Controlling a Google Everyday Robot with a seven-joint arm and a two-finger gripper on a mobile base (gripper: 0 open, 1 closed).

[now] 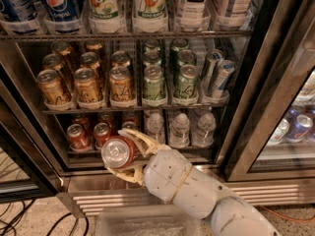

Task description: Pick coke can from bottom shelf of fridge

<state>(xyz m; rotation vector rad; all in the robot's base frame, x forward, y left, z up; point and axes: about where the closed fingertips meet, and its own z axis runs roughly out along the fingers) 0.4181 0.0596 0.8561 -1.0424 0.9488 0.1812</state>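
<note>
Clasping coke can, gripper before fridge

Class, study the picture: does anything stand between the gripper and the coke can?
Nothing visible does. The gripper is shut on the coke can, with fingers above and below it, holding it in front of the bottom shelf. The other red cans stand behind it.

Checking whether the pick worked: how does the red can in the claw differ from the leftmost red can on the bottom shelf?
The held can is tipped, silver top toward the camera; the shelf can stands upright. The held can is clamped in the claw, nearer the camera; the shelf can sits untouched on the bottom shelf, beside another red can. Both are red with silver tops.
</note>
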